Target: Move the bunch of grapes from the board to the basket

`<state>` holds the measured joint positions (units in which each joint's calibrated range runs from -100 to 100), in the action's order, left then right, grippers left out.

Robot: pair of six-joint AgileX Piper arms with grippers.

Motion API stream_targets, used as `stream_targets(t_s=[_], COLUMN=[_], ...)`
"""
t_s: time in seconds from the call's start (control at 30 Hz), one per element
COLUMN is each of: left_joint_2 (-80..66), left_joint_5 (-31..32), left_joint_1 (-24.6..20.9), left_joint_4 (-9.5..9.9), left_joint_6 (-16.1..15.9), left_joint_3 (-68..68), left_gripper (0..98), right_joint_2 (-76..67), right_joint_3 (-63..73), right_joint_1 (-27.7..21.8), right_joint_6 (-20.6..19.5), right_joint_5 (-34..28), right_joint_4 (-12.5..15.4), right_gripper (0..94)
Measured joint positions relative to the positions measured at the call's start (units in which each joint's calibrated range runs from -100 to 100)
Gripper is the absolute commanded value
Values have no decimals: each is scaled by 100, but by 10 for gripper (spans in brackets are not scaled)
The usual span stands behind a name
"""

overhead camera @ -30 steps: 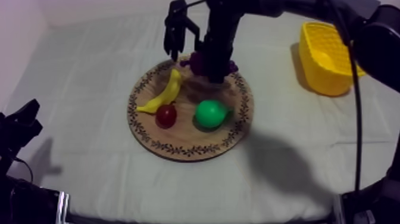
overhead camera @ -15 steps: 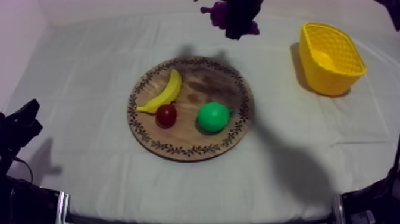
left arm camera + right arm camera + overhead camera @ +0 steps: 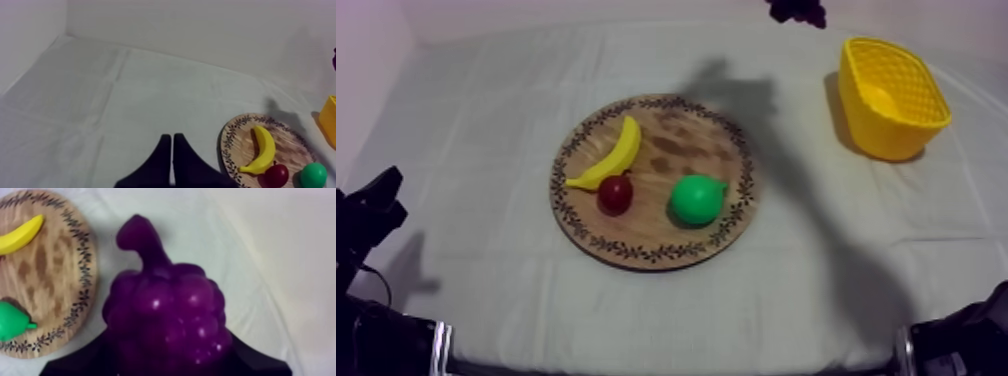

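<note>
Roughly halfway, at a guess. Done: getting the grapes [image 3: 798, 10] off the board [image 3: 586, 235]. Shows them at the top edge of the top view, right of centre, up in the air over the cloth, between board and basket [image 3: 896, 100] and not yet above the basket. Left to do: carrying rightward to the basket at the upper right, lowering, letting go.

Grips the grapes in the right gripper [image 3: 167, 355], black fingers clamped on the wide end of the bunch, one at each flank. Rests the left gripper [image 3: 172, 141] low at the lower left of the top view, fingers pressed together in a narrow wedge, nothing between them.

Leaves banana [image 3: 611, 155], small red fruit [image 3: 615, 194] and pear [image 3: 696, 198] on the board.

Points the stem straight away from the fingers, tip bent slightly toward the board side. Runs the long axis from the fat end in the jaws out to the stem, in line with the gripper's reach. Cannot tell the tilt from the top view.
</note>
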<state>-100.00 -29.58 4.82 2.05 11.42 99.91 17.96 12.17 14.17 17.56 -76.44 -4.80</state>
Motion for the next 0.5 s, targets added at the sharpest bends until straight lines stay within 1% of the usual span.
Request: stream_targets(t_s=[0.5], left_joint_2=[0], left_joint_5=[0], left_joint_1=[0], left_joint_4=[0], left_joint_6=[0], left_joint_3=[0], left_gripper=[1], right_joint_2=[-287], right_joint_3=[-259], right_joint_1=[-741], right_joint_6=[-545], right_joint_5=[359], right_joint_4=[-193], right_gripper=[333])
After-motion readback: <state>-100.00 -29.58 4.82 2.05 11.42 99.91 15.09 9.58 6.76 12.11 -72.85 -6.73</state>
